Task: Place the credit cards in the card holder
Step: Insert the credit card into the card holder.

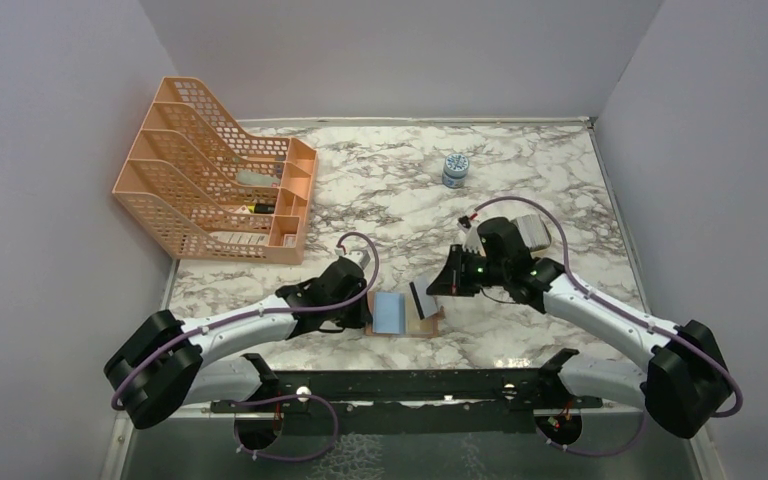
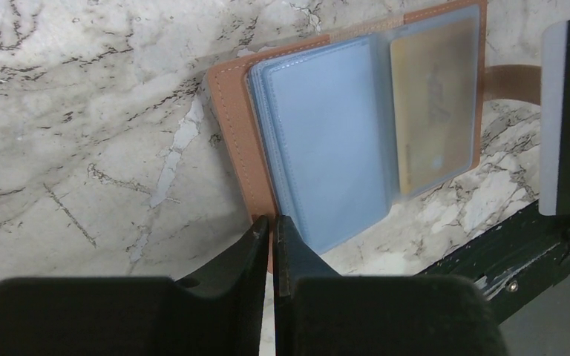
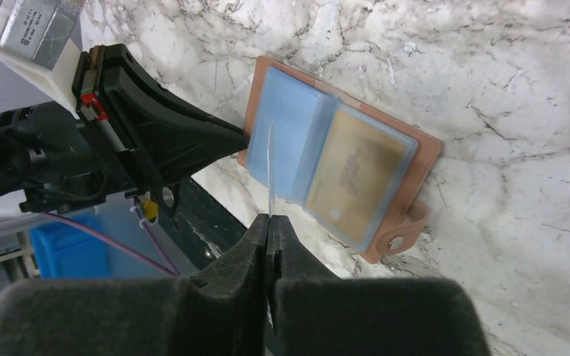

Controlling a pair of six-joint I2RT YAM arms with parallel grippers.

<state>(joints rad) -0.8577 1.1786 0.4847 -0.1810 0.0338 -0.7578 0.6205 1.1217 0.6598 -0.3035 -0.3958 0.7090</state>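
The card holder (image 1: 426, 326) lies open near the table's front edge, tan leather (image 2: 231, 126) with clear sleeves. A light blue credit card (image 2: 326, 141) fills the left sleeve and a gold-brown one (image 2: 434, 104) the right. My left gripper (image 2: 273, 220) is shut on the card holder's near left leather edge (image 3: 251, 126). My right gripper (image 3: 269, 219) is shut on a grey credit card (image 3: 269, 167) with a dark stripe (image 2: 564, 119). The card stands on edge above the holder's right half. In the top view the right gripper (image 1: 438, 290) hangs just over the holder.
An orange mesh file rack (image 1: 220, 180) stands at the back left. A small blue-white jar (image 1: 454, 170) sits at the back centre. A beige tray with a grey block (image 1: 532, 230) lies behind the right wrist. The black base rail (image 1: 410, 385) runs along the table's front edge.
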